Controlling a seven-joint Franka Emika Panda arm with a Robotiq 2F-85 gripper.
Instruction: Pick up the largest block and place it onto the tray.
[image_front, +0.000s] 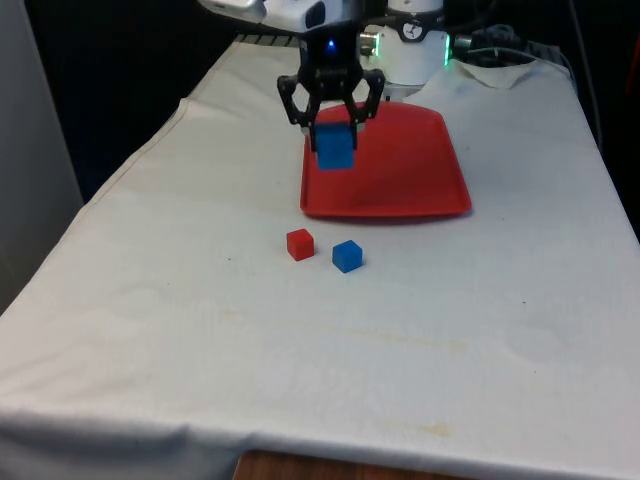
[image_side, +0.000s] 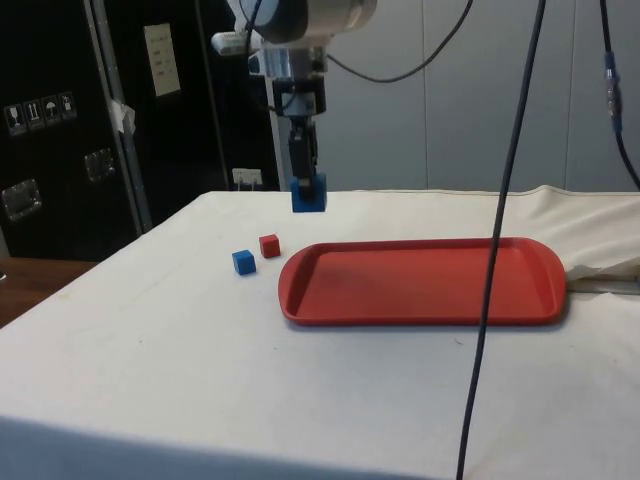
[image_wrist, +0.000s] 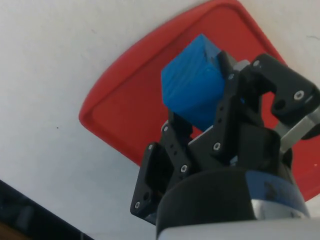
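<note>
Gripper (image_front: 333, 118) clamps large blue block (image_front: 335, 147) on 2 flat sides, likely light, rigid, over red tray (image_front: 420, 190)'s 9 o'clock edge.

Brightness: even and bright on the white cloth (image_front: 200, 330) in the front and side views.
Shadows: soft and faint beside the red tray (image_side: 420, 280) and the two small blocks (no hard edges).
Glare: cloth nearly washed out in the wrist view.
Backdrop: dark, little detail.
Focus: pincer (image_wrist: 220, 125) body close up is soft; the large blue block (image_wrist: 192, 82) looks clearer.
</note>
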